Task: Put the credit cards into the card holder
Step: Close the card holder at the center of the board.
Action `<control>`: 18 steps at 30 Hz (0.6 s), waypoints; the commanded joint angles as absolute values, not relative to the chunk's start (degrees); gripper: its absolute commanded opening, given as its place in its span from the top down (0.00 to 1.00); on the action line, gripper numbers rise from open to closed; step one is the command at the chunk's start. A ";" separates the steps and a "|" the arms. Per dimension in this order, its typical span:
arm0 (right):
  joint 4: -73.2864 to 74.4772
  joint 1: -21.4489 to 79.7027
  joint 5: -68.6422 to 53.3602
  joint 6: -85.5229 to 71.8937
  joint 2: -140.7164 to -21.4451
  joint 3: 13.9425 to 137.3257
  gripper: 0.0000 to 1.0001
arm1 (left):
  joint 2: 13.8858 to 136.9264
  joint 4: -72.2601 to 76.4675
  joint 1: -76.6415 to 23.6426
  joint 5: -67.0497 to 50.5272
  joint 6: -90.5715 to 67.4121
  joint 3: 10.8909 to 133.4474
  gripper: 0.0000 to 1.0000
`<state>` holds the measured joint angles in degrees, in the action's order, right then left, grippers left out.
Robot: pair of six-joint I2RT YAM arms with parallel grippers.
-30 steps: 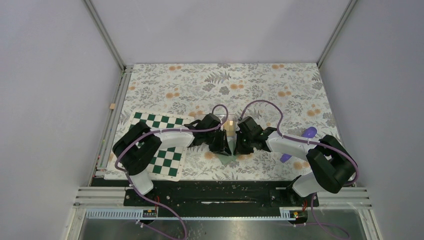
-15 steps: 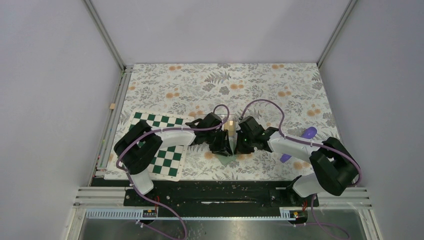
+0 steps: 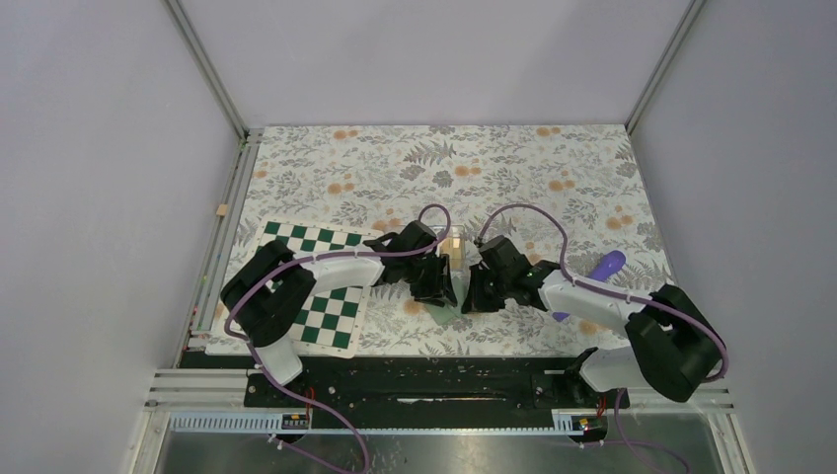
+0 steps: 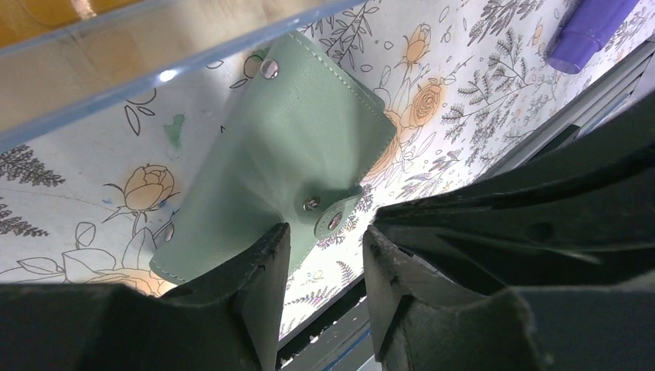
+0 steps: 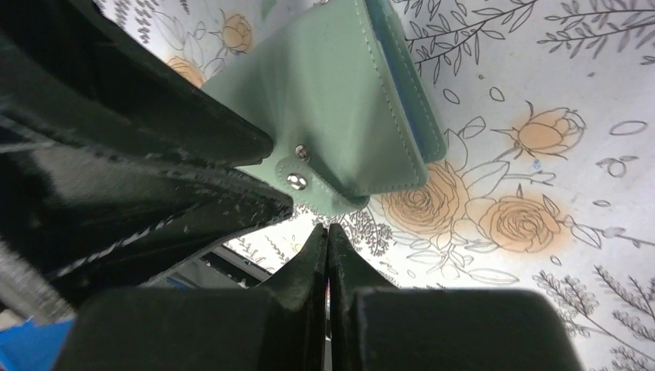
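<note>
While the two arms are reaching inward and nearly meeting at the middle of the floral mat (image 3: pixel 494 178), the card holder (image 4: pixel 286 139) is lying flat on the mat between their black claws. It is a soft, pale-green wallet with a leather-like grain, a line of stitching running along its edges, rounded corners and small round metal snaps; the right wrist view is showing a blue lining along one open edge.

The left gripper (image 4: pixel 324 247) is standing open – its rough, matte-black fingers (image 4: pixel 263 267) are straddling the holder's short rounded strap tab, the left-hand finger overlapping the wallet's edge and nothing being clamped. The right gripper (image 5: pixel 327 232) is pressed fully together, its two wedge-shaped fingers forming a single point with no gap, and that point is sitting just beside the tab end of the holder; I cannot tell whether it is touching the leather.

Just beyond the holder, a clear box (image 4: pixel 193 58) with a glossy, straight plastic rim is resting on the mat, and the credit cards (image 3: pixel 455 249) are lying inside it, showing as flat orange-yellow rectangles through the wall – none is sitting in the wallet.

A green-and-white chequered board (image 3: pixel 336 311) is lying under the left arm, and a smooth purple object (image 3: pixel 607 265) with a rounded end is resting near the right arm.
</note>
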<state>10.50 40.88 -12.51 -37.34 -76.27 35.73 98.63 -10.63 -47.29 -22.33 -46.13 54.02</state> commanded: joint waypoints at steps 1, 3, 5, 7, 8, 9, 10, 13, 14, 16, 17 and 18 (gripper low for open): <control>5.32 40.74 -16.79 -37.54 -80.17 35.43 1.00 | 98.98 -9.81 -47.00 -22.38 -45.86 55.97 0.59; 3.87 40.83 -17.40 -37.90 -81.76 35.55 1.00 | 98.99 -10.66 -47.02 -21.41 -45.59 56.18 0.58; 3.32 40.86 -17.31 -38.01 -83.29 36.05 1.00 | 99.24 -10.65 -47.01 -21.60 -45.46 56.12 0.58; 3.61 40.80 -16.70 -37.93 -84.48 36.54 1.00 | 99.84 -9.96 -46.98 -22.49 -45.43 55.93 0.62; 3.83 40.84 -16.40 -37.92 -84.89 36.59 1.00 | 100.14 -9.40 -46.97 -23.06 -45.63 55.78 0.65; 4.02 40.84 -16.17 -37.84 -85.19 36.58 1.00 | 100.30 -8.52 -46.99 -23.48 -45.80 55.62 0.69; 4.00 40.87 -15.90 -37.94 -85.28 36.39 1.00 | 100.47 -7.68 -47.02 -23.95 -46.06 55.37 0.74; 3.88 40.82 -15.55 -37.96 -85.03 35.70 1.00 | 100.59 -5.64 -46.97 -25.35 -46.55 54.68 0.84; 3.99 40.86 -15.50 -37.97 -84.94 35.60 1.00 | 100.63 -5.66 -47.00 -25.46 -46.58 54.74 0.84; 4.04 40.81 -15.44 -38.05 -84.71 35.52 1.00 | 100.64 -5.58 -47.02 -25.50 -46.52 54.84 0.81; 4.09 40.79 -15.42 -38.12 -84.66 35.60 1.00 | 100.64 -5.53 -46.96 -25.69 -46.38 54.89 0.81; 4.18 40.80 -15.37 -38.14 -84.60 35.67 1.00 | 100.59 -5.53 -47.00 -25.67 -46.28 54.88 0.83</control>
